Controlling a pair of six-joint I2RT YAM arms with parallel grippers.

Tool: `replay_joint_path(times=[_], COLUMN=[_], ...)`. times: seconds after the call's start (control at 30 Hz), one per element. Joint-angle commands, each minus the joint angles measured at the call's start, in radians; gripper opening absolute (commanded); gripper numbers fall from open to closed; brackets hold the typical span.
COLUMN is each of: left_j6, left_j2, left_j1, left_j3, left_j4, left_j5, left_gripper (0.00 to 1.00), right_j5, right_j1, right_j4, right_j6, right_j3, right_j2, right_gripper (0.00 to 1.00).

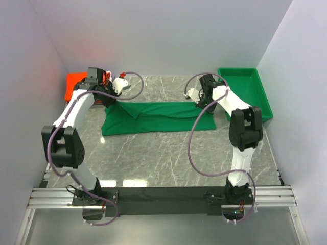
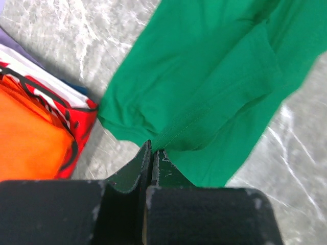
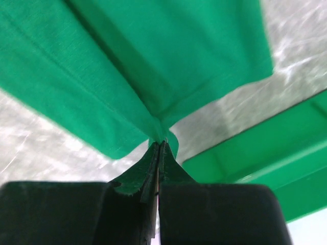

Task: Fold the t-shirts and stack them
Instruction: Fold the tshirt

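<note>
A dark green t-shirt (image 1: 156, 117) lies stretched across the middle of the marble table, its far edge lifted between the two arms. My left gripper (image 1: 108, 98) is shut on the shirt's left far corner; in the left wrist view the green t-shirt (image 2: 214, 76) runs out from the pinched fingertips of the left gripper (image 2: 152, 148). My right gripper (image 1: 204, 104) is shut on the right far corner, where the green t-shirt (image 3: 127, 61) bunches at the tip of the right gripper (image 3: 161, 143). Orange-red t-shirts (image 1: 75, 84) lie piled at the far left, with the orange-red cloth (image 2: 36, 138) beside my left fingers.
A rigid green plastic tray (image 1: 250, 92) stands at the far right, and its rim (image 3: 265, 148) shows close under my right gripper. Walls close in the table on the left, back and right. Purple cables loop off both arms.
</note>
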Motion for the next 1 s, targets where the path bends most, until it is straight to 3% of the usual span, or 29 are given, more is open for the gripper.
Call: replay_joint_path(times=[0.0,0.13,0.47,0.6,0.67,0.8,0.97], left_j6=[-0.02,-0.047,-0.122,-0.109,-0.101,-0.112,-0.17], left_j2=[0.064,0.136,0.288,0.284,0.276,0.267,0.287], left_j1=[0.002,0.003,0.003,0.002,0.002,0.002,0.0], left_j3=[0.093,0.126,0.17,0.126,0.1,0.043,0.113], left_j4=[0.041,0.07,0.117,0.11,0.12,0.152,0.127], left_j5=[0.0,-0.008,-0.034,-0.038,-0.049,-0.06,-0.057], left_gripper=[0.01,0.01,0.01,0.01,0.01,0.01,0.01], right_j5=[0.038,0.062,0.136,0.141,0.159,0.164,0.128], right_j1=[-0.007,-0.011,-0.02,-0.02,-0.02,-0.018,-0.018], right_j4=[-0.01,-0.003,0.011,-0.019,-0.026,-0.027,-0.079], right_j6=[-0.023,-0.017,-0.029,0.009,0.026,0.076,0.146], right_j3=[0.109,0.198,0.23,0.27,0.282,0.292,0.353], right_j2=[0.066,0.138,0.233,0.264,0.273,0.27,0.252], right_gripper=[0.0,0.0,0.01,0.15,0.34,0.5,0.52])
